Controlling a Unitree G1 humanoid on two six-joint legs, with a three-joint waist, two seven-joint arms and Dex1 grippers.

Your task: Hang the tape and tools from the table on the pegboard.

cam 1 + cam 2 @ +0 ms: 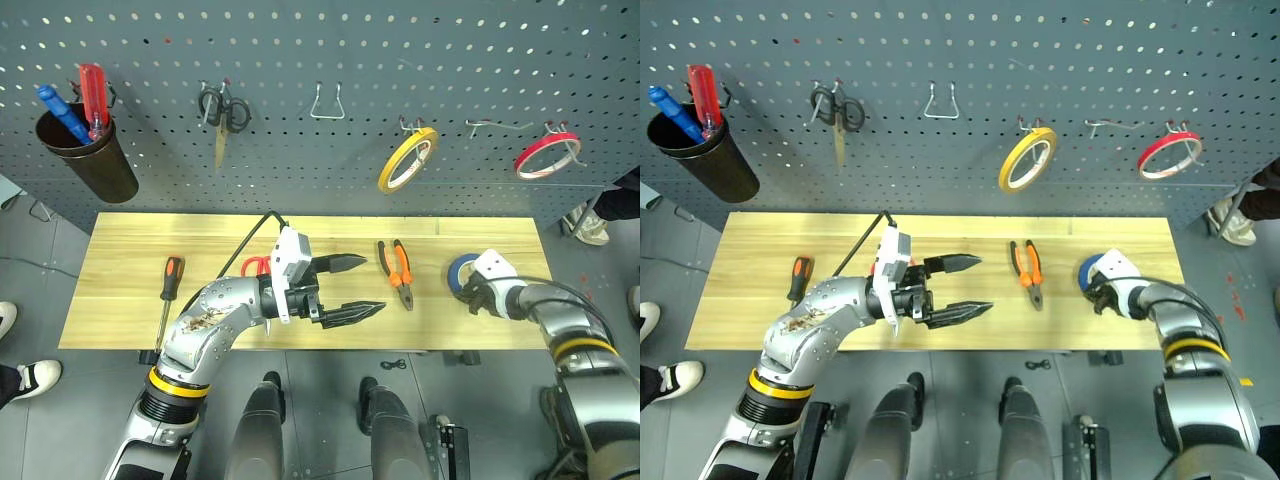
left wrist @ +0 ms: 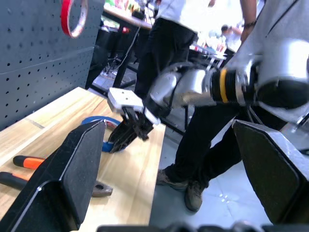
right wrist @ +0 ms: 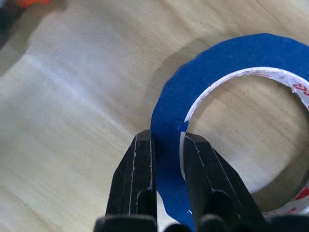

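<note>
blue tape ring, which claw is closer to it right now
Right. The right claw is closed on the rim of the blue tape at the table's right end. The left claw hangs open over the table's middle, left of the pliers.

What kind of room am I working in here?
Most likely a workshop or a lab's tool station: a wooden workbench against a pegboard hung with tape rings and scissors, with pliers on the bench.
</note>
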